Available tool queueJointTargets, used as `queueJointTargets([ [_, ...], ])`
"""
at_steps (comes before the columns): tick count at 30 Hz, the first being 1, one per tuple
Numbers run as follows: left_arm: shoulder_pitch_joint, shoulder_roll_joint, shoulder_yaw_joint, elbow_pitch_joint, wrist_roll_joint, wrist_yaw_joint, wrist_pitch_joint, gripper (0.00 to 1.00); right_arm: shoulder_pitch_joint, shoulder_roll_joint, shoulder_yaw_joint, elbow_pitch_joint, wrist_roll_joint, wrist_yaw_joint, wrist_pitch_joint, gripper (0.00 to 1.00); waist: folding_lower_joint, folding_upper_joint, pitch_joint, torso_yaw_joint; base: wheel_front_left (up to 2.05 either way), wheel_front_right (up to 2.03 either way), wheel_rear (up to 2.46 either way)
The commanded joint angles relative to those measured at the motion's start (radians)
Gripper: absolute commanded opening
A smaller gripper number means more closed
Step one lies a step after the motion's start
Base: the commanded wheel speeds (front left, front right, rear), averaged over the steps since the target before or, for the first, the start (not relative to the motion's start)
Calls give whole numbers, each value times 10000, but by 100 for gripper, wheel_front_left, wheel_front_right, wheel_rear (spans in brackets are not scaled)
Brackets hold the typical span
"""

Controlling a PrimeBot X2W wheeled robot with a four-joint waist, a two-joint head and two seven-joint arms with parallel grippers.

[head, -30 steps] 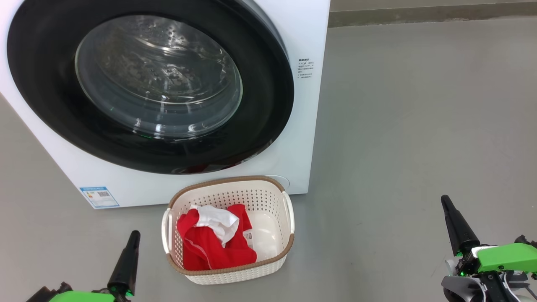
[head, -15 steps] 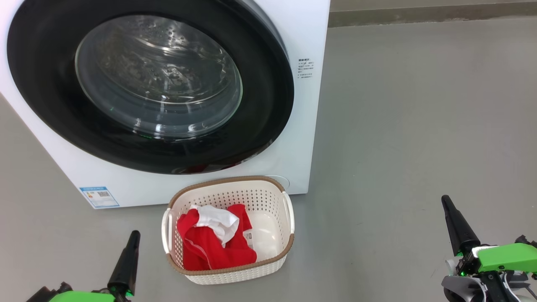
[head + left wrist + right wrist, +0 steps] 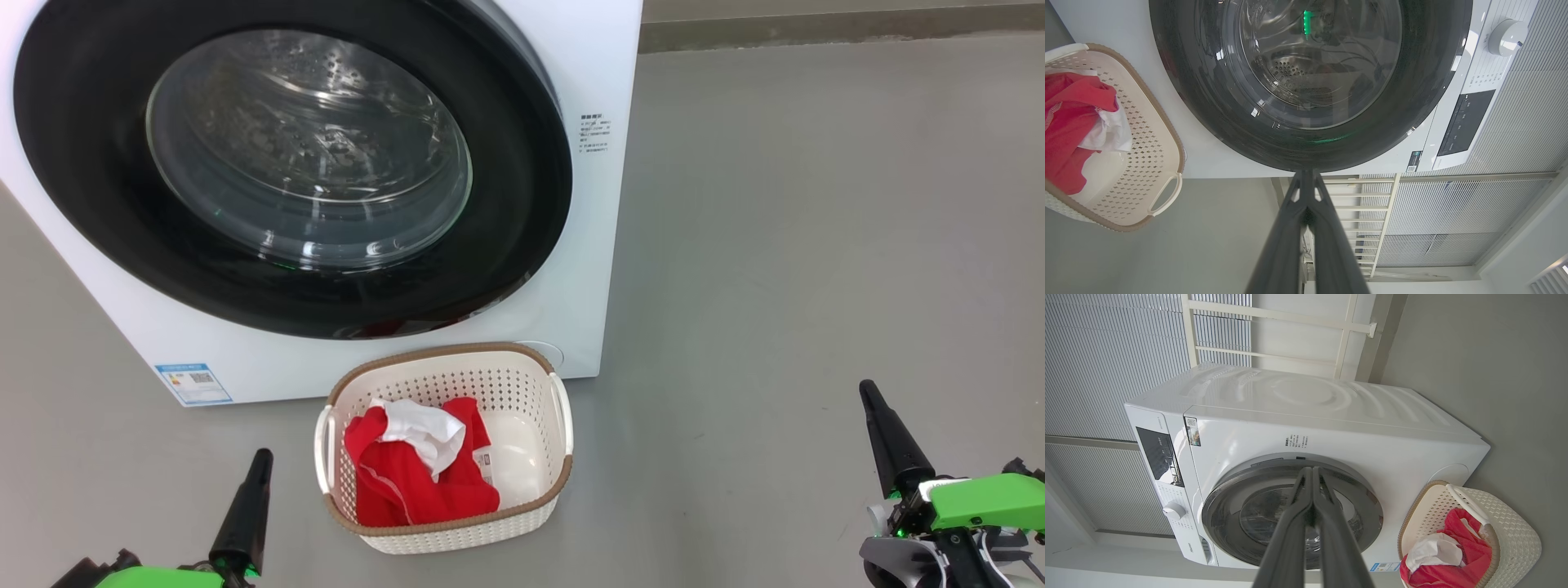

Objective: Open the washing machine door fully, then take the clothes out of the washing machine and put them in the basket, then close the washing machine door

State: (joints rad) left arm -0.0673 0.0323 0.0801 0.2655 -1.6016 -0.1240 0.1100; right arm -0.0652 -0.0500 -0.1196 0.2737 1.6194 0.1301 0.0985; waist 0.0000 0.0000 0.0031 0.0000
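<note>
The white washing machine [image 3: 588,212] stands ahead with its black-rimmed glass door [image 3: 302,155] lying flat against its front. On the floor before it sits the cream basket [image 3: 522,384], holding the red and white clothes [image 3: 412,465]. My left gripper [image 3: 261,453] rests low at the basket's left, shut and holding nothing. My right gripper [image 3: 867,386] is far off to the right, also shut and holding nothing. The door [image 3: 1306,81] and the basket [image 3: 1151,134] with the clothes [image 3: 1069,122] appear in the left wrist view. In the right wrist view, the machine [image 3: 1310,412], basket [image 3: 1511,522] and clothes [image 3: 1453,555] show.
Grey floor [image 3: 816,245] stretches open to the right of the machine. A blue label sticker [image 3: 193,382] sits at the machine's lower left corner. Behind the machine is a ribbed pale wall [image 3: 1106,355] with a white frame [image 3: 1274,314].
</note>
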Motion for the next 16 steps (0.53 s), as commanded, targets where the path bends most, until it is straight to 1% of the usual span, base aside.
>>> queueJointTargets([
  [1,-408,179,338,-202,-70,-67,33,0,-418,-72,147,-294,-34,6,76,0,0,0,0,0,0,0,0],
  [16,-408,179,338,-202,-70,-67,33,0,-420,-58,127,-293,-51,6,91,0,0,0,0,0,0,0,0],
])
